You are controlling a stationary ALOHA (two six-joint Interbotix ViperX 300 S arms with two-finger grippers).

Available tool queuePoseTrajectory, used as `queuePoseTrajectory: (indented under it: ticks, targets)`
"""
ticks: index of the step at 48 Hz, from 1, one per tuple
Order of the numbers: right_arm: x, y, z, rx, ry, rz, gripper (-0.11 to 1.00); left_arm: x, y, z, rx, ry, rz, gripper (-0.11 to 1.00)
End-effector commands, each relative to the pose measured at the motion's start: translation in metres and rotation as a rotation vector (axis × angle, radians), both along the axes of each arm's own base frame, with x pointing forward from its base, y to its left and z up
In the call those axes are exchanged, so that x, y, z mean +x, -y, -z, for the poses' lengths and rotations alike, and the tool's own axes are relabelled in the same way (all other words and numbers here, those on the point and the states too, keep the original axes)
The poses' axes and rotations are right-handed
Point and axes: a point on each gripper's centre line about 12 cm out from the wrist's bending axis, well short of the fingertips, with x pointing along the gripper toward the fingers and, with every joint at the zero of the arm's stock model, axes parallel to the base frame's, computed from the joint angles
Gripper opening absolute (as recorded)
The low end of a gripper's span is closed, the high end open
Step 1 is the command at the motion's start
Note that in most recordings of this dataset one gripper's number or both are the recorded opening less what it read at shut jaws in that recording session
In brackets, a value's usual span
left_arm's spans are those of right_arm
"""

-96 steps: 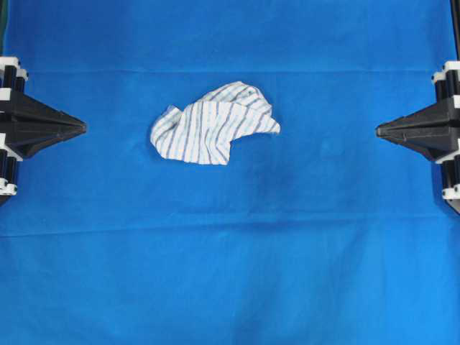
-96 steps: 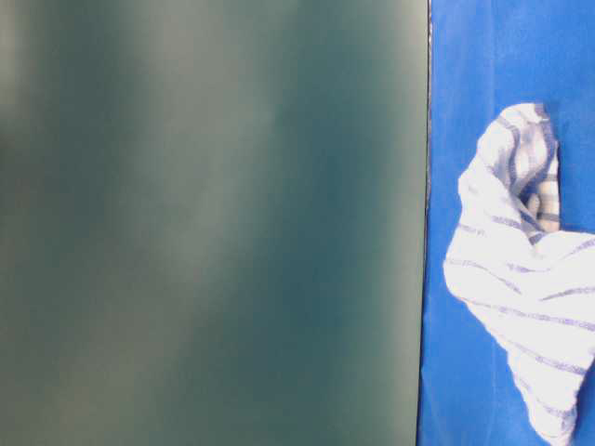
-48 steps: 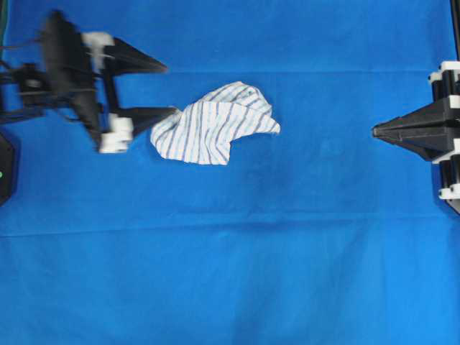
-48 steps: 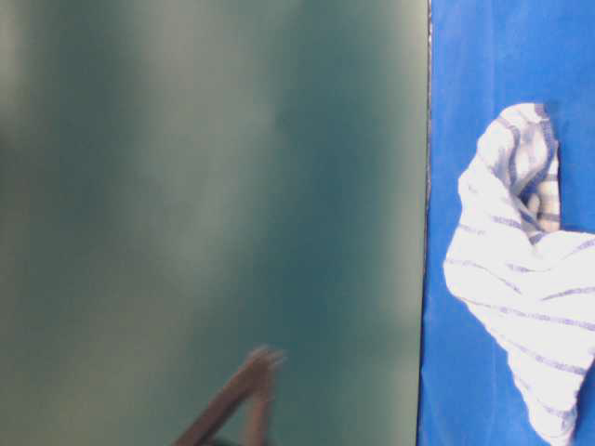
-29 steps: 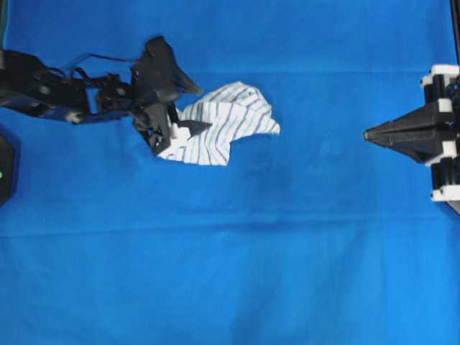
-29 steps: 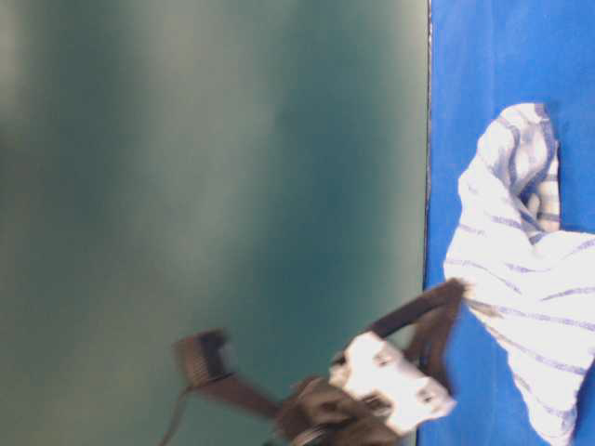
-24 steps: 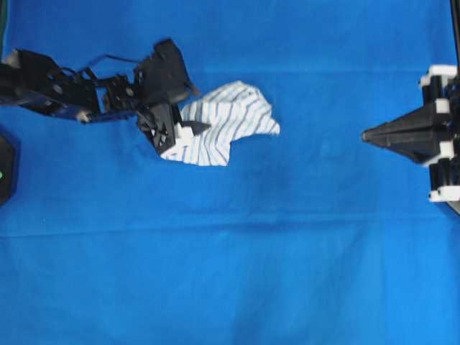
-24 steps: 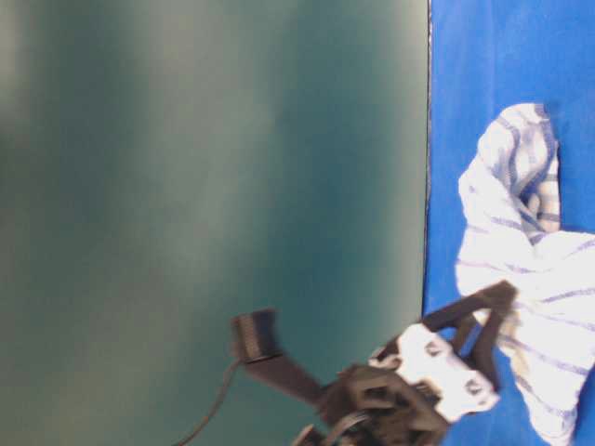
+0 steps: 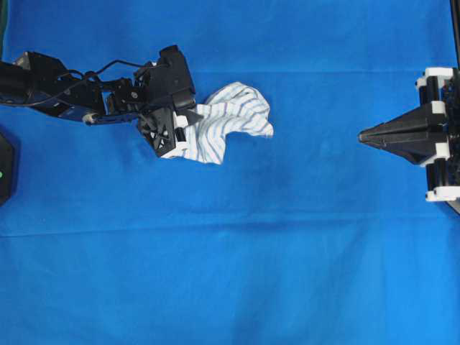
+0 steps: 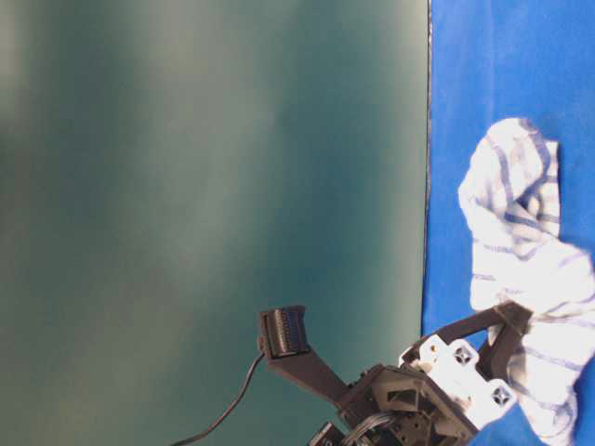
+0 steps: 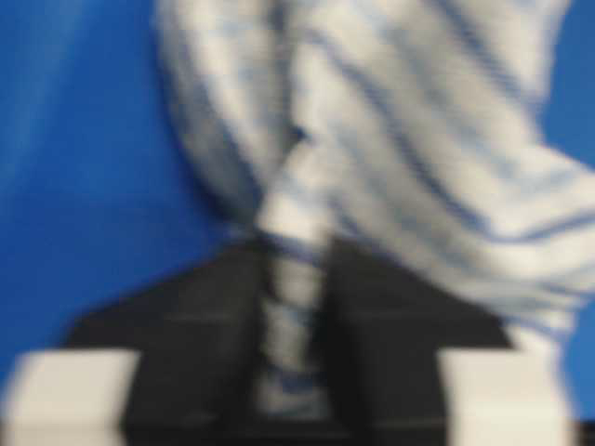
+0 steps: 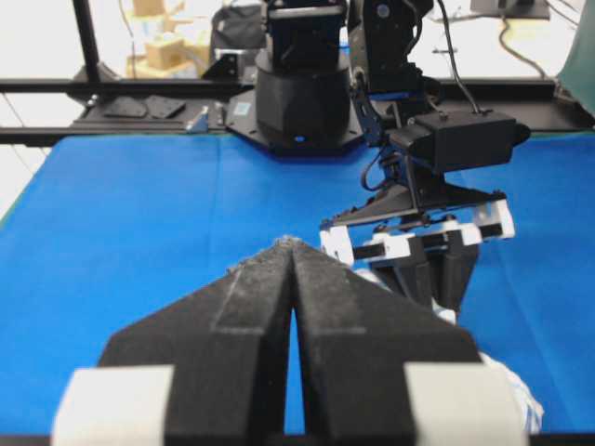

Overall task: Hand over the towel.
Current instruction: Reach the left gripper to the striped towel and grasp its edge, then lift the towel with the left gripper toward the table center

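We find the left gripper pinched tight on the towel's edge; the right gripper is closed, empty, well apart.

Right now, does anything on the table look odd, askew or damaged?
Nothing damaged or spilled. The towel lies crumpled rather than flat, one end pinched in the shut left pincer. The blue cloth shows only faint creases. The right pincer is shut, apart from the towel.
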Motion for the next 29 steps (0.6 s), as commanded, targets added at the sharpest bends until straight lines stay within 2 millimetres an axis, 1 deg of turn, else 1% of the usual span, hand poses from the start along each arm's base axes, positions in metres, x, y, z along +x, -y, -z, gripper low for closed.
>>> queuePoseTrajectory:
  ticks: [1,4,10,16,21,26,29]
  targets:
    - [0.003,0.0,-0.007,0.003,0.015,-0.001,0.0,0.003,-0.001,-0.018,0.015,0.04,0.004,0.05]
    - [0.004,0.0,-0.006,0.006,0.005,0.0,0.0,0.003,-0.001,-0.027,0.019,0.052,0.005,0.04]
    - [0.004,0.0,-0.005,0.018,-0.002,0.001,0.0,0.002,0.0,-0.057,0.036,0.108,0.009,0.04]
    - [0.004,0.0,-0.005,0.023,-0.002,0.001,0.0,-0.001,0.001,-0.1,0.06,0.19,0.011,0.04]
    - [0.004,0.0,-0.004,0.023,-0.005,0.001,0.0,-0.006,0.006,-0.137,0.077,0.257,0.022,0.04]
    - [0.005,0.0,-0.004,0.023,-0.009,0.001,0.0,-0.012,0.014,-0.17,0.093,0.339,0.04,0.04]
    - [0.005,0.0,-0.002,0.023,-0.015,0.003,0.0,-0.015,0.024,-0.19,0.101,0.392,0.064,0.04]
